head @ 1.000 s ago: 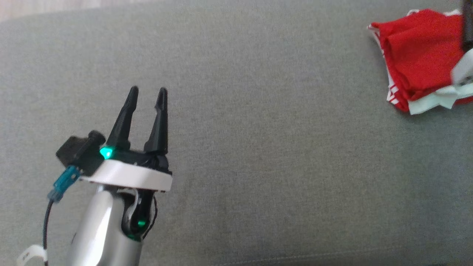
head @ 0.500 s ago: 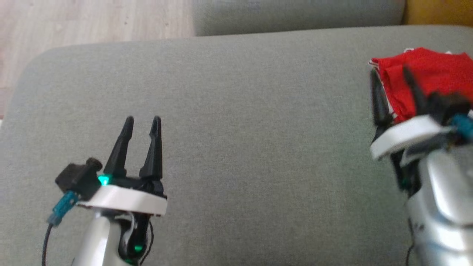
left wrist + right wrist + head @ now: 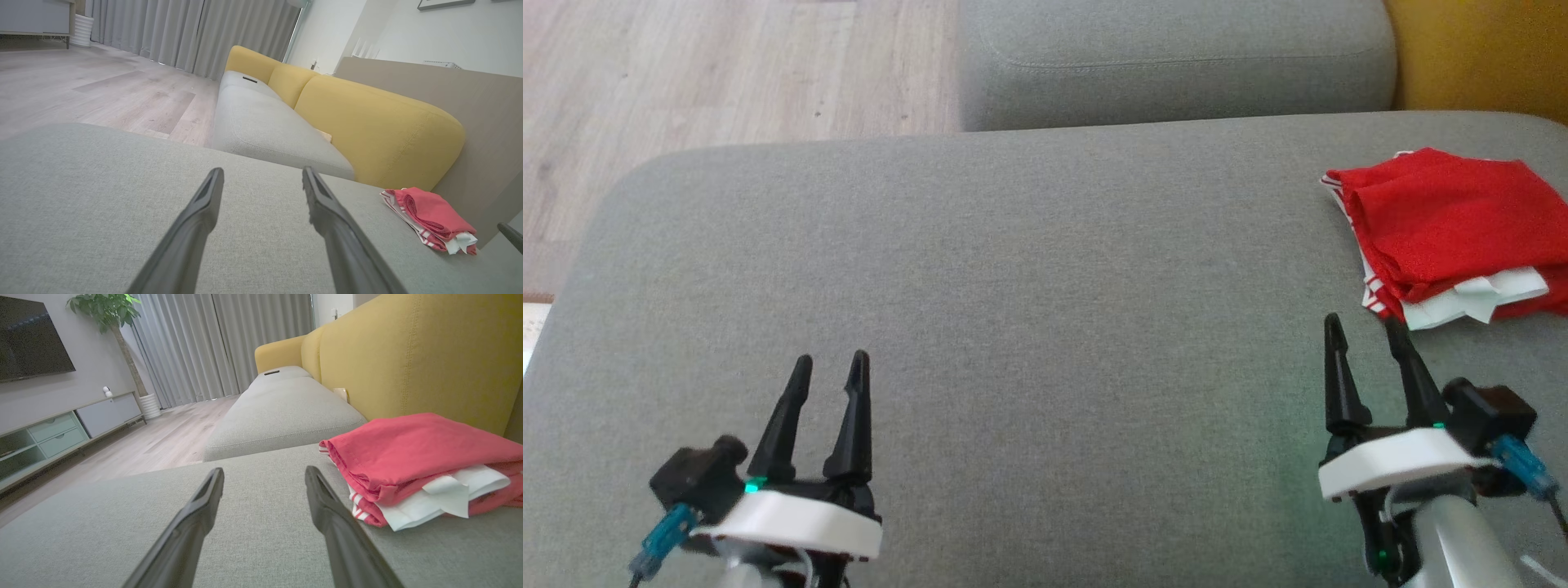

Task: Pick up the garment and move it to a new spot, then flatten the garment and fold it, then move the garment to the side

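Grey sofa seat (image 3: 1013, 269) w/ yellow backrest (image 3: 367, 126); wood floor (image 3: 727, 73), grey curtains (image 3: 212, 343), TV (image 3: 28, 335).

The garment (image 3: 1437, 220) runs off the head view's right edge, and a dark object (image 3: 271, 372) on the far cushion (image 3: 282, 408) is too small to identify.

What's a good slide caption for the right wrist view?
Open right tool above the gray cushion, with the folded red garment lying close by, untouched.

Left gripper (image 3: 832, 358) and right gripper (image 3: 1362, 321) sit low, each empty with its 2 fingers (image 3: 852, 416) parted
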You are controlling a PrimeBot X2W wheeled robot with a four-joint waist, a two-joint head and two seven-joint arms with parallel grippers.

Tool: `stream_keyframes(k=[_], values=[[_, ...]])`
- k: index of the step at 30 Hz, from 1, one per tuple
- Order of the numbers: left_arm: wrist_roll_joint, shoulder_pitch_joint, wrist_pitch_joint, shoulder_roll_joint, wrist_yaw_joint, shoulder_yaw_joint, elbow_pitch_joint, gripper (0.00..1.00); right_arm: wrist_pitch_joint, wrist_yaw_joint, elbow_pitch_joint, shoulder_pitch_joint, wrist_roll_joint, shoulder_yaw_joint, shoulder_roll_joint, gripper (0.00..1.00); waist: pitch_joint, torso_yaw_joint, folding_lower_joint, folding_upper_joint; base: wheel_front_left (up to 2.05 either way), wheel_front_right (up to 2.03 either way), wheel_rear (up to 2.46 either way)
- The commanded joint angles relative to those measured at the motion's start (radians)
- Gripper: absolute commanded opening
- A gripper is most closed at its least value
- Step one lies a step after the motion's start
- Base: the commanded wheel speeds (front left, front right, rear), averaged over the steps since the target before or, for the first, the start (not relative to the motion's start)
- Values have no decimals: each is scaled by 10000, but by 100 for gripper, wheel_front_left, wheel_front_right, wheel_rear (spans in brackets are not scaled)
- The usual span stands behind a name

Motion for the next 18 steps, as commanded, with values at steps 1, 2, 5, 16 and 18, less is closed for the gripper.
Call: stream_keyframes(k=[1,2,5,16,18], values=[[-20,-284,-51,74,-58,472,-380,100,-198,-9,-456,-218,205,290,35,100,-20,-58,1,-1,0,0,0],[-27,-252,-51,74,-55,506,-381,100,-222,-9,-482,-174,277,354,37,100,-24,-75,1,-1,0,0,0],[-36,-234,-51,74,-41,551,-400,100,-252,-9,-516,-136,357,478,39,100,-24,-100,1,-1,0,0,0],[30,-439,-51,74,206,641,-430,100,-305,-9,-559,-266,571,612,42,100,43,-167,1,-1,0,0,0],[47,-449,-51,74,262,626,-398,100,-307,-9,-563,-279,610,629,42,100,53,-174,1,-1,0,0,0]])
